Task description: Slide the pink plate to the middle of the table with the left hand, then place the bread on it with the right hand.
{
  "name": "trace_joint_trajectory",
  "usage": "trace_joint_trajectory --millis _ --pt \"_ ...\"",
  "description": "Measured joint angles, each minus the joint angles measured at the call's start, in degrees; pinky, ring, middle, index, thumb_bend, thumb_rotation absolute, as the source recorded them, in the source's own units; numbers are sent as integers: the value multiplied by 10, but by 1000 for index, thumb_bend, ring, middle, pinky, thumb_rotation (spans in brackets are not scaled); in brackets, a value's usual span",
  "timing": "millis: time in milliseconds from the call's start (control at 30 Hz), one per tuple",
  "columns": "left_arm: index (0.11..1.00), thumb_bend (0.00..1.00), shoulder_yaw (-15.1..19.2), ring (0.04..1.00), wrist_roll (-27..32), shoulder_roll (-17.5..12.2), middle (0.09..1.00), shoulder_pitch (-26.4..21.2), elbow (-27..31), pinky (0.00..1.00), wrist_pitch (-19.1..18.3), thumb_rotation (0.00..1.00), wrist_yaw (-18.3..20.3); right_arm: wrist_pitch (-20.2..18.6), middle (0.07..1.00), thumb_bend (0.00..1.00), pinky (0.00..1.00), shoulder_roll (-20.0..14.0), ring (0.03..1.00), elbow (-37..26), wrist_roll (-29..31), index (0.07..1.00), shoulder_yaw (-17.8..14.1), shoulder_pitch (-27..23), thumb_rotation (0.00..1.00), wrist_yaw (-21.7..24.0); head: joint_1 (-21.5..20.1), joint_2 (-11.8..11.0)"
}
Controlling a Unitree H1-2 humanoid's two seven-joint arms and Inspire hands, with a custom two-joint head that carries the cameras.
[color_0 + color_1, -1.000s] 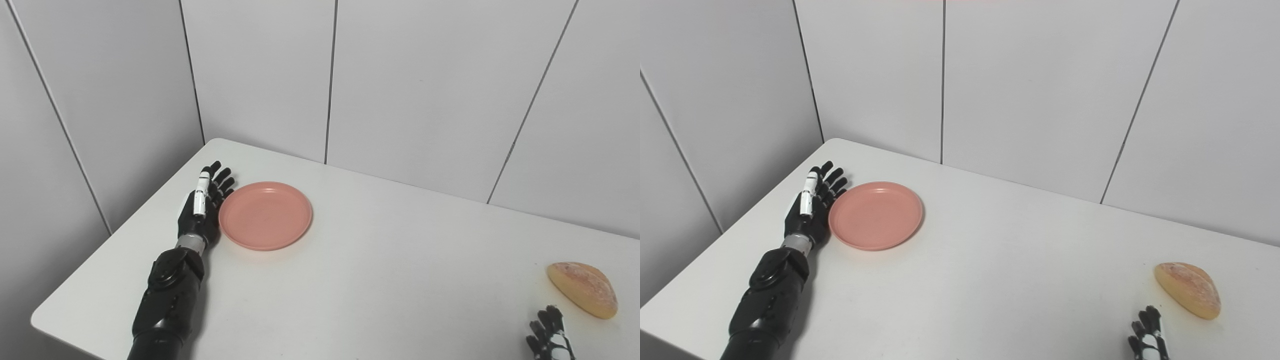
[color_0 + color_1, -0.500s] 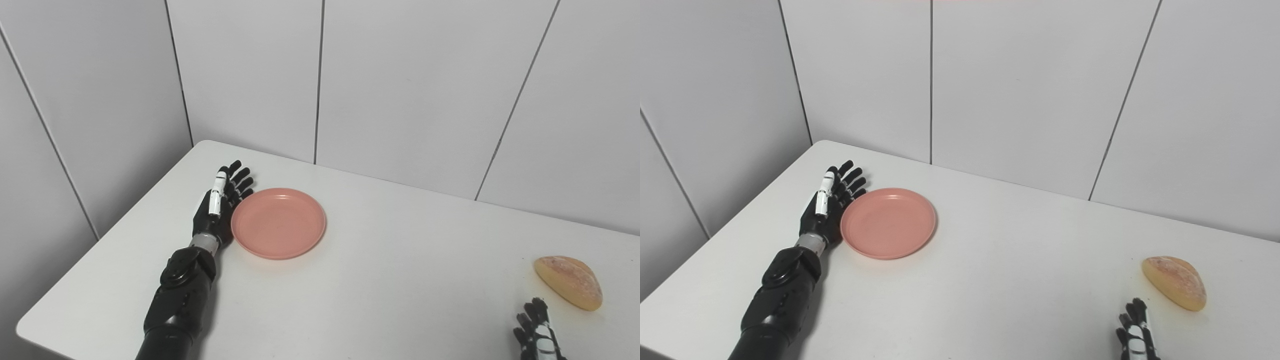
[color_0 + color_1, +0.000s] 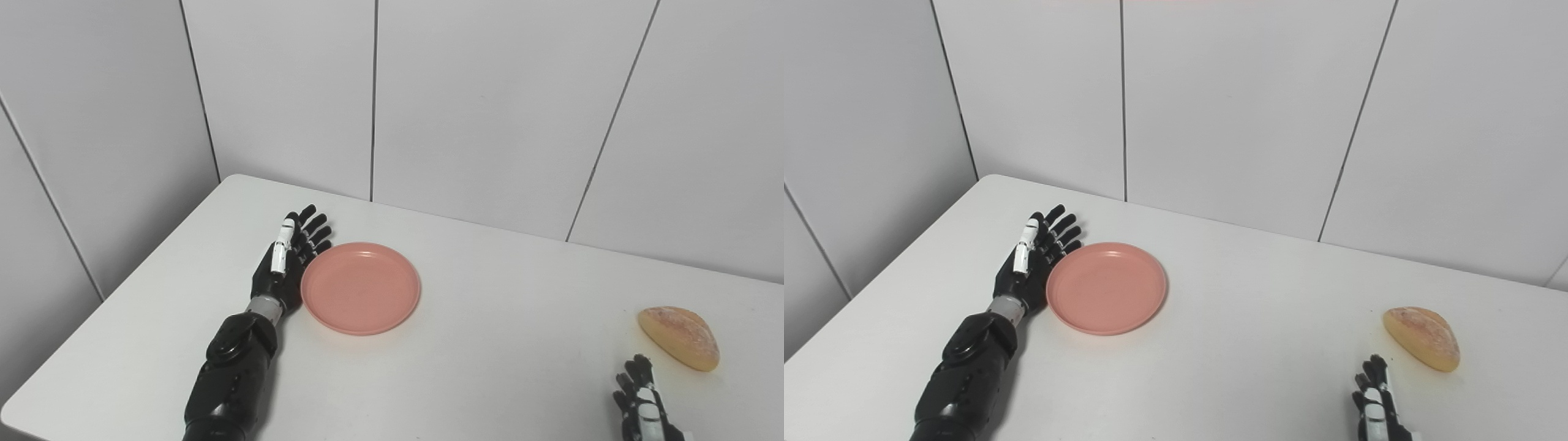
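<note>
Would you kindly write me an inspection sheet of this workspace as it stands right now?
Surface: white table, set into a corner.
Job's things: pink plate left of the middle, nothing on it; bread on the table near the right side.
Clutter: nothing seen.
Hands: left hand open, fingers straight, edge against the plate's left rim; right hand low at the picture's bottom, short of the bread and not touching it, holding nothing, fingers apart.
Cables: nothing seen.
Surroundings: pale wall panels with dark seams behind and to the left.
</note>
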State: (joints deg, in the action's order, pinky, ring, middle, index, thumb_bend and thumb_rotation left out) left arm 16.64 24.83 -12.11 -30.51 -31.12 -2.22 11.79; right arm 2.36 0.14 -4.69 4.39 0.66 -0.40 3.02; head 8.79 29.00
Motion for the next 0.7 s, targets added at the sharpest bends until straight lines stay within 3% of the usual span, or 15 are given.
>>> trace_joint_trajectory --millis 267,433,700 --pt "921 372 -24 935 2 20 941 20 45 954 -22 1000 7 2 1000 275 1000 9 993 1 -1 1000 0 0 1000 -7 -16 11" --pt "904 372 -34 894 2 45 902 33 75 904 -37 1000 3 2 1000 292 1000 12 999 1 8 1000 0 0 1000 -6 -26 23" --pt "908 379 -67 915 0 79 919 49 110 933 -54 1000 -4 2 1000 308 1000 16 996 0 8 1000 3 0 1000 -8 -42 38"
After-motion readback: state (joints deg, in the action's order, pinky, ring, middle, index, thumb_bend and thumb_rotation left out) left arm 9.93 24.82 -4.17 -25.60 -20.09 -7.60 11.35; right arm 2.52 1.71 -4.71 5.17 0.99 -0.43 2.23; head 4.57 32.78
